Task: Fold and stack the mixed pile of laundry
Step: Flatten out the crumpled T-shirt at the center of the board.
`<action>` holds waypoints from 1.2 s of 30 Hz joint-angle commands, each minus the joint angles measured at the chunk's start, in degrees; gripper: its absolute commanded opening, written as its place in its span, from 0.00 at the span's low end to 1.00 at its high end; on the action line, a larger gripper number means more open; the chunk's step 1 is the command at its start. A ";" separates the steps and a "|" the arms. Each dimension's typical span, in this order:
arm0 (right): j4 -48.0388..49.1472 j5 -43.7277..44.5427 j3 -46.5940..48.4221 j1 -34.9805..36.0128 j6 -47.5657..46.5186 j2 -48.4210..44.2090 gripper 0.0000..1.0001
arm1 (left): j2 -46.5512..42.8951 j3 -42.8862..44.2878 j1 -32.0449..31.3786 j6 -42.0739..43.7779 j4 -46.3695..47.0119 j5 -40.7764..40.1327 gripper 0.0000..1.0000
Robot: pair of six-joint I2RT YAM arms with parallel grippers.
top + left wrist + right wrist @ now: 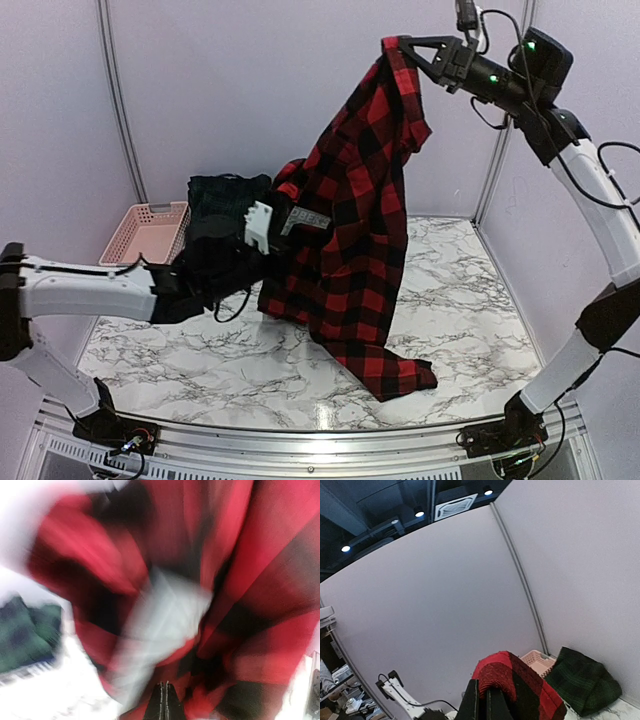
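Over marble table (480, 300), red-and-black checked shirt (360, 230) hung aloft

Pale lilac wall panels backed the white, grey-veined tabletop as the right gripper (398, 47), at the upper right of the overhead view, held the red-and-black checked shirt up by one end. Its fingers were closed tight on a fold of the cloth, which bunched over them in the right wrist view. The shirt draped down through the centre of the frame, and its lowest corner lay on the marble table at lower centre.

From the left edge the left arm reached across to the shirt's left side at mid-frame. The left gripper (162, 700) showed its fingers pressed together in the badly blurred left wrist view, with red cloth right at their tips; whether any cloth was pinched between them could not be told.

Behind the hanging shirt, at centre left, a dark green plaid piece (225, 195) sat heaped near the back wall. A grey-white lettered patch (305, 218) showed just right of it, on the checked shirt itself. A pink basket (150, 232) stood to the left of the green piece, by the wall
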 commanded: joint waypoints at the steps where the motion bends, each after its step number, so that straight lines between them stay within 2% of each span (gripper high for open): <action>1: 2.24 1.18 -10.85 -4.76 0.96 -8.82 0.00 | -15.61 0.29 -0.40 7.87 -18.76 -2.44 0.00; 4: 1.67 1.31 -23.43 -6.06 0.07 -14.01 0.00 | -22.29 1.27 -0.86 10.43 -32.65 -1.92 0.00; 6: 0.08 0.84 -29.65 -7.63 -1.19 -16.83 0.00 | -24.71 -0.23 -1.31 9.42 -37.72 -2.16 0.00; 7: -0.53 0.57 -31.97 -8.21 -1.69 -18.04 0.00 | -25.22 -1.59 -1.31 7.92 -38.73 -2.40 0.04; 8: -0.51 0.21 -33.93 -8.74 -1.79 -18.93 0.00 | -25.06 -3.06 -1.32 6.03 -38.91 -2.94 0.25; 9: -0.50 0.05 -35.59 -8.95 -1.99 -19.63 0.00 | -24.27 -4.53 -1.30 4.46 -38.04 -3.17 0.54; 10: -0.86 0.11 -36.05 -9.03 -2.39 -19.92 0.00 | -22.94 -6.02 -1.30 3.30 -36.32 -3.39 0.70; 13: -1.51 0.00 -36.08 -9.09 -2.71 -19.76 0.00 | -15.06 -8.74 -1.34 1.78 -26.01 -1.76 0.90; 15: -1.70 0.10 -35.77 -9.04 -2.75 -19.64 0.00 | -7.18 -6.41 -1.39 2.74 -23.17 -1.10 0.93; 19: -2.69 0.53 -34.56 -9.04 -2.94 -19.32 0.00 | 9.52 2.98 -1.85 7.47 -23.19 1.60 0.94; 23: -3.46 0.69 -33.38 -9.04 -3.05 -19.15 0.00 | 21.33 12.32 -2.51 11.47 -24.95 2.04 0.98; 25: -3.89 0.90 -32.74 -9.04 -3.14 -19.07 0.00 | 25.44 15.96 -2.53 12.23 -26.44 2.50 0.95; 26: -4.07 0.91 -32.37 -9.04 -3.20 -18.94 0.00 | 27.24 17.55 -2.53 12.76 -28.05 2.72 0.88; 29: -4.11 0.85 -32.00 -9.04 -3.11 -18.48 0.00 | 30.16 20.35 -2.19 13.58 -32.93 3.11 0.48; 32: -3.03 0.49 -32.48 -9.04 -2.54 -18.05 0.00 | 26.73 16.31 -0.66 12.53 -32.19 3.84 0.09; 33: -2.83 0.32 -32.66 -9.04 -2.43 -17.95 0.00 | 25.08 13.40 0.42 11.57 -31.74 4.01 0.00; 36: -2.31 -0.03 -33.34 -9.04 -2.46 -17.63 0.00 | 18.32 7.25 4.90 7.27 -30.22 5.13 0.00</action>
